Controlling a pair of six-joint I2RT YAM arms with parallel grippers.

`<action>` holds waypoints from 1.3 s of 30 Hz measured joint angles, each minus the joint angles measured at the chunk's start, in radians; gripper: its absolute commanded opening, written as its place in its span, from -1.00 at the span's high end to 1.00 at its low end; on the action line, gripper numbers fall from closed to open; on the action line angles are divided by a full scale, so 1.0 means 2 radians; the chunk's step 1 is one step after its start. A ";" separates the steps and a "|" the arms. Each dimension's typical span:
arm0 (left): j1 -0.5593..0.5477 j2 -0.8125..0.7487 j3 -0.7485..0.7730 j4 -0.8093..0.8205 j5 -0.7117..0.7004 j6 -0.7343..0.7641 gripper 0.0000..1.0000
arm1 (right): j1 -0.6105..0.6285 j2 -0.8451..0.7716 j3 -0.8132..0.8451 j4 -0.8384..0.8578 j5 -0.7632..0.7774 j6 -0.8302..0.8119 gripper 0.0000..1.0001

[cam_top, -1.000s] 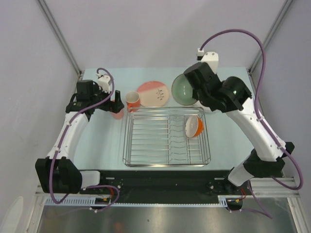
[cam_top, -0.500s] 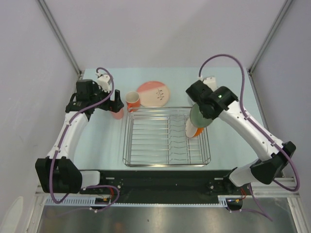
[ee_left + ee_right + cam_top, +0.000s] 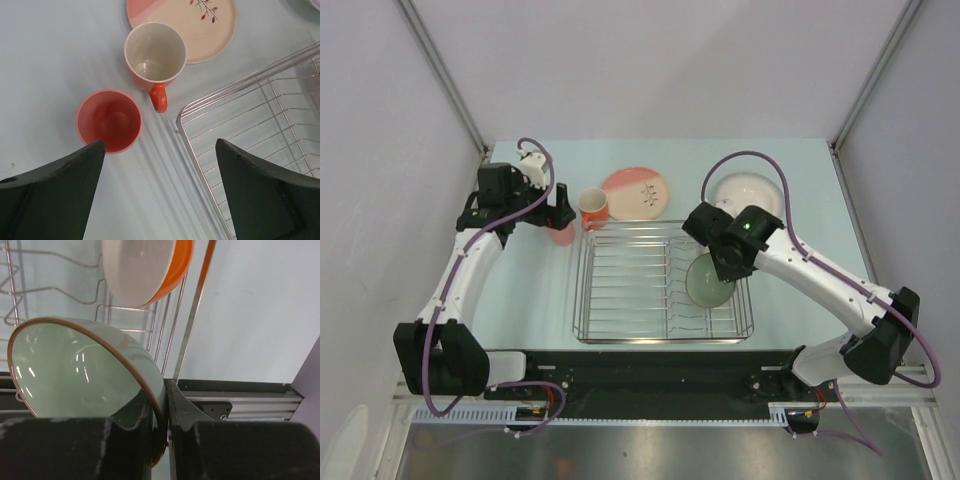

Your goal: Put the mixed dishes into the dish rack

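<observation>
My right gripper is shut on the rim of the pale green bowl, holding it on edge over the right part of the dish rack. In the top view the bowl hangs among the rack's wires below the gripper. The orange bowl leans in the rack just beyond it. My left gripper is open above the table, beside the pink tumbler and the rack's corner. The orange mug stands upright behind the tumbler.
The pink-and-cream plate lies flat behind the rack's far edge. A white shallow plate lies at the back right of the table. The black front rail runs just past the rack's near side.
The right arm has swung the green bowl from the back of the table toward me and down over the rack's right side, uncovering the white plate. The left arm has not moved.
</observation>
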 measured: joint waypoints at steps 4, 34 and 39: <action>0.000 0.010 0.004 0.003 0.010 -0.007 -0.96 | 0.008 0.003 -0.021 0.001 -0.020 0.008 1.00; -0.039 0.155 0.161 -0.011 0.052 -0.024 -0.94 | -0.012 -0.052 -0.121 0.000 -0.049 0.027 1.00; -0.039 0.127 0.156 -0.019 0.052 -0.024 -0.94 | -0.053 -0.025 -0.054 -0.006 -0.041 0.022 1.00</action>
